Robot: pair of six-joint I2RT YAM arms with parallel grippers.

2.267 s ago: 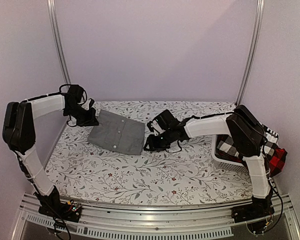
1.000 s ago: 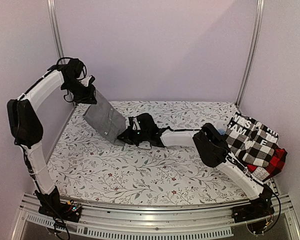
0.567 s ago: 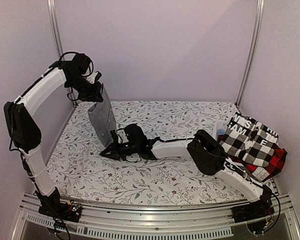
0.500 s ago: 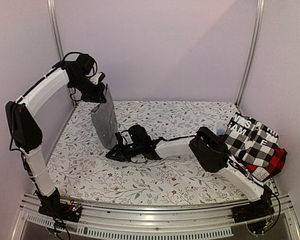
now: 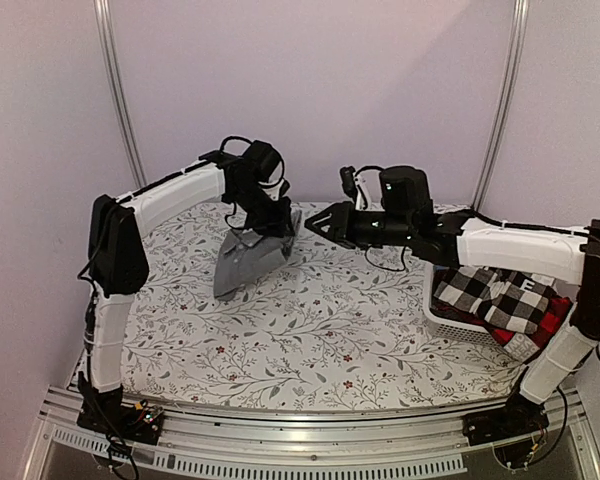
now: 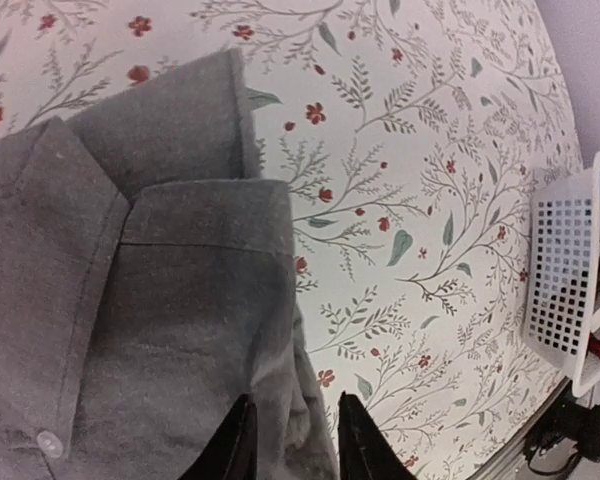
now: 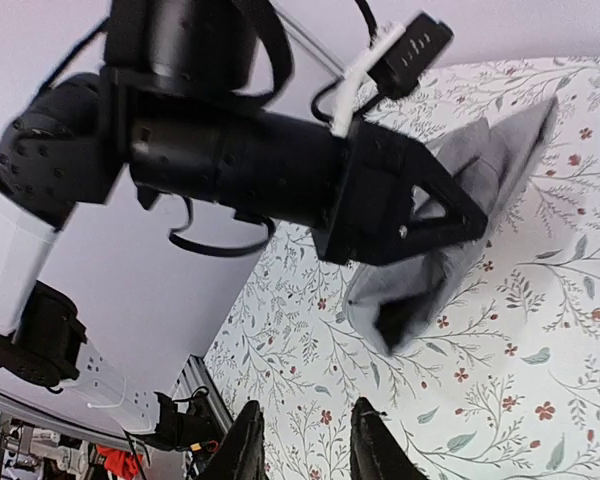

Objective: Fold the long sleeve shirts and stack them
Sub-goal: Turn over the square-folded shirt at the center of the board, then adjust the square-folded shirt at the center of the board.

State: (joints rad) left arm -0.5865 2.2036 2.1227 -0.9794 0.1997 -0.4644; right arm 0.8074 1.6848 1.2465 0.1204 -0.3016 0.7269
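The grey collared shirt (image 5: 248, 262), folded and bunched, stands tilted with its lower edge on the worktop (image 5: 330, 340). A black-and-white checked shirt (image 5: 485, 290) and a red-and-black checked shirt (image 5: 552, 318) lie heaped in the white basket (image 5: 448, 318).

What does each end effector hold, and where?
Left end effector: grey shirt, its edge between the fingers; a firm grip cannot be told. Right end effector: nothing.

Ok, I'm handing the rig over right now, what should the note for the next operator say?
Left claw: grey shirt cloth between its fingers, grip unclear.
Right claw: open, empty, raised beside that shirt.
Grey shirt: bunched, partly lifted under the left claw, lower end on the table.
Black-and-white checked shirt and red-and-black checked shirt: heaped in the white basket.
Done: nothing stacked.
Left: finish folding grey, then fold and stack both checked shirts.
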